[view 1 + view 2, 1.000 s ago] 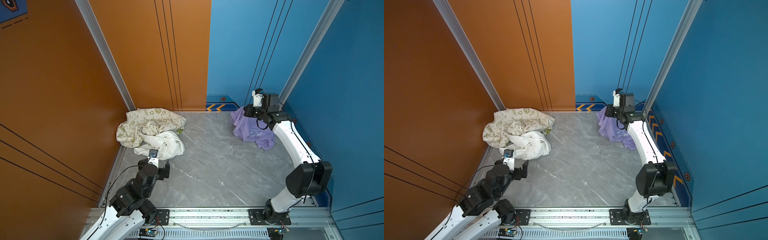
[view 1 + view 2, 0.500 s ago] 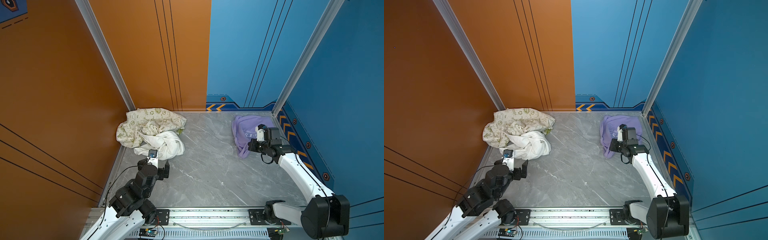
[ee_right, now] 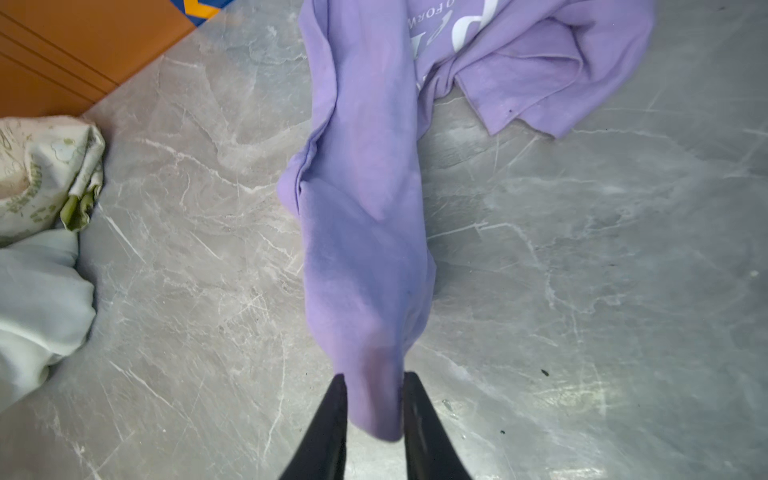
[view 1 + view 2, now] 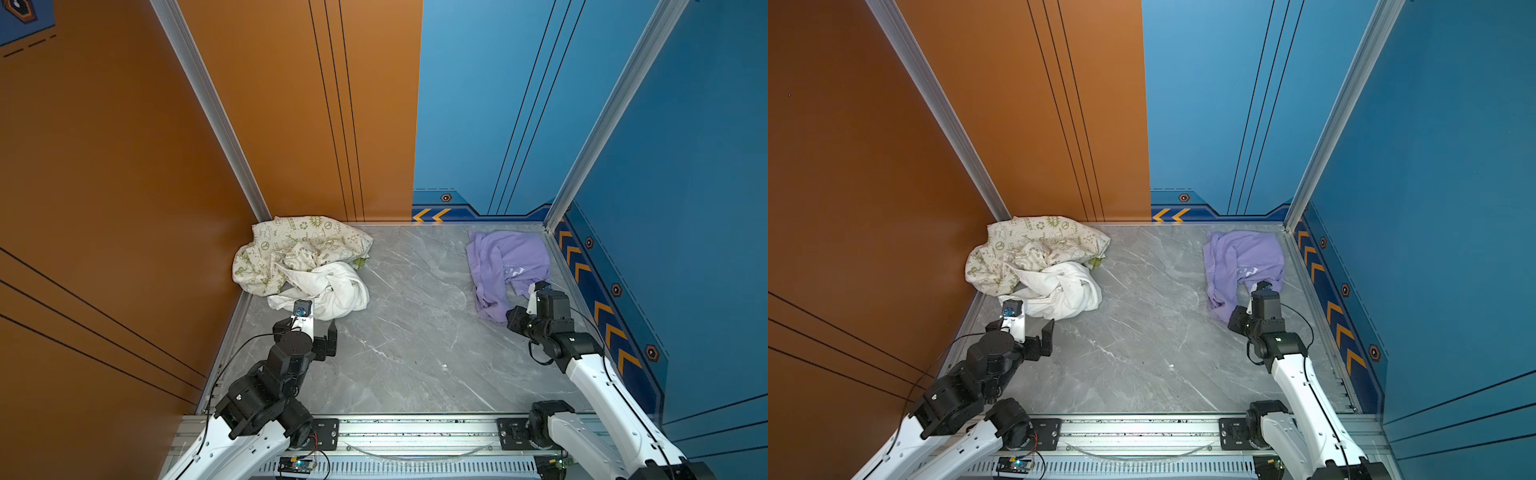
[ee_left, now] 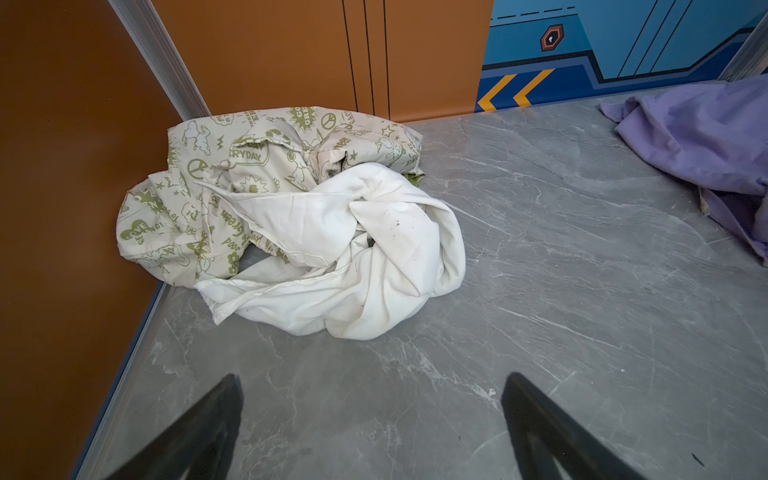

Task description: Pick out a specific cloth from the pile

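Note:
The cloth (image 4: pixel 503 257) (image 4: pixel 1237 257), a lilac T-shirt with white lettering, lies spread on the grey floor at the far right, apart from the pile (image 4: pixel 307 266) (image 4: pixel 1038 266) in the far left corner. In the right wrist view a long fold of the cloth (image 3: pixel 365 208) runs down to my right gripper (image 3: pixel 372 376) (image 4: pixel 512 316). Its fingers stand parted on either side of the fold's loose end, open. My left gripper (image 5: pixel 372 376) (image 4: pixel 307 328) hovers wide open over bare floor just in front of the pile, with nothing between its fingers.
The pile holds a cream cloth with green prints (image 5: pixel 208 166) and a plain white garment (image 5: pixel 353 249) against the orange wall (image 4: pixel 124 208). A blue wall with orange chevrons (image 4: pixel 602 316) runs close behind the right arm. A metal rail (image 4: pixel 395 428) edges the front.
My right arm has drawn back from the far right corner toward the front, dragging the lilac cloth out along the floor, and its jaws have parted. The left arm has not moved.

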Robot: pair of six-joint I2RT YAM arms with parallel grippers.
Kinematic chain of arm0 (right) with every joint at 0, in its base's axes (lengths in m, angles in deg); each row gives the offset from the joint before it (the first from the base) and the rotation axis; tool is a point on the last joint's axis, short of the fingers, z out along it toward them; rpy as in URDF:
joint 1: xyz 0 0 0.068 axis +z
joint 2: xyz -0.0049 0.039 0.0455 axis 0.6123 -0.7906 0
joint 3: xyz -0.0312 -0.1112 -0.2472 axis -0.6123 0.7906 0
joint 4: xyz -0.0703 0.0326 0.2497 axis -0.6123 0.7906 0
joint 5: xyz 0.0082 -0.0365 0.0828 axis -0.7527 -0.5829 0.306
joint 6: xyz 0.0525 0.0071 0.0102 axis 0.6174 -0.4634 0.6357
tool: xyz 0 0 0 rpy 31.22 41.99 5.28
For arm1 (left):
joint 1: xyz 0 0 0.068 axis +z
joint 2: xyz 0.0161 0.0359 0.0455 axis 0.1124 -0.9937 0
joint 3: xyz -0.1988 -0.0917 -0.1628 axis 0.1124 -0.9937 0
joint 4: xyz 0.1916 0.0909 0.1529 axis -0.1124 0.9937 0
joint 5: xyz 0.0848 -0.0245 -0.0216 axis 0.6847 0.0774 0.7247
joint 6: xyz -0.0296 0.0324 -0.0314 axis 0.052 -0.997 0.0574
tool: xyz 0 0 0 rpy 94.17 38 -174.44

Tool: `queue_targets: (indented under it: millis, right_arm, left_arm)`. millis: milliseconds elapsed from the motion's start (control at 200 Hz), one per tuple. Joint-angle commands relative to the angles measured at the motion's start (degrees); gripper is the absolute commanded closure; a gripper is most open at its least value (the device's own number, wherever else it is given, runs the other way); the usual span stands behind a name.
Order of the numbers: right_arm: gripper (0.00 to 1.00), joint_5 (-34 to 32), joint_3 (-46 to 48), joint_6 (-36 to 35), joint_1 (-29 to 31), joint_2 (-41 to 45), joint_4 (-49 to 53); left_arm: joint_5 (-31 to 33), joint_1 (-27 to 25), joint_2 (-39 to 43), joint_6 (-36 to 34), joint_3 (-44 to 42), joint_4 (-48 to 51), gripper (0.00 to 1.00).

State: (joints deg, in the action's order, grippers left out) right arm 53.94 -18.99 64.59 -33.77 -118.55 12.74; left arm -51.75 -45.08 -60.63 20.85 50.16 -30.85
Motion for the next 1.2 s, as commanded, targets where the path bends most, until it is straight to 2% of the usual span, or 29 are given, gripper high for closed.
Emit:
queue_targets:
  millis: [0, 115, 175, 280, 455, 611, 816, 1196]
  right_arm:
    - [0.54, -3.3, 0.0, 1.2, -1.0, 1.9, -1.1]
    - [0.37, -4.9, -2.1, 1.8, -1.3, 2.3, -2.6]
    - [0.31, -4.0, -3.4, 2.1, -1.2, 1.3, -4.8]
    - [0.27, -1.6, -7.0, 2.1, -0.4, -3.3, -7.4]
    - [0.17, 5.5, -15.2, 0.1, 3.3, -16.3, -5.6]
    - [0.07, 9.4, -17.0, 0.2, 6.4, -24.7, -5.2]
    - [0.03, 7.7, -13.4, 0.6, 5.6, -28.1, -6.3]
    - [0.02, 9.2, -5.6, 2.3, 1.9, -30.4, -9.5]
  left_arm:
    - [1.7, 0.3, 0.7, 0.9, -0.9, 0.7, 0.02]
    - [1.6, 0.2, 0.8, 0.9, -0.9, 0.7, 0.02]
    - [1.6, 0.2, 0.8, 0.9, -1.0, 0.7, 0.02]
    - [1.6, 0.2, 0.8, 0.8, -1.0, 0.7, 0.02]
    - [1.7, 0.3, 1.0, 0.7, -1.0, 0.7, 0.02]
    - [1.9, 0.2, 1.1, 0.6, -1.0, 0.6, 0.02]
    - [1.6, 0.2, 1.3, 0.5, -1.1, 0.6, 0.02]
    - [1.2, 0.2, 1.5, 0.2, -1.2, 0.6, 0.02]
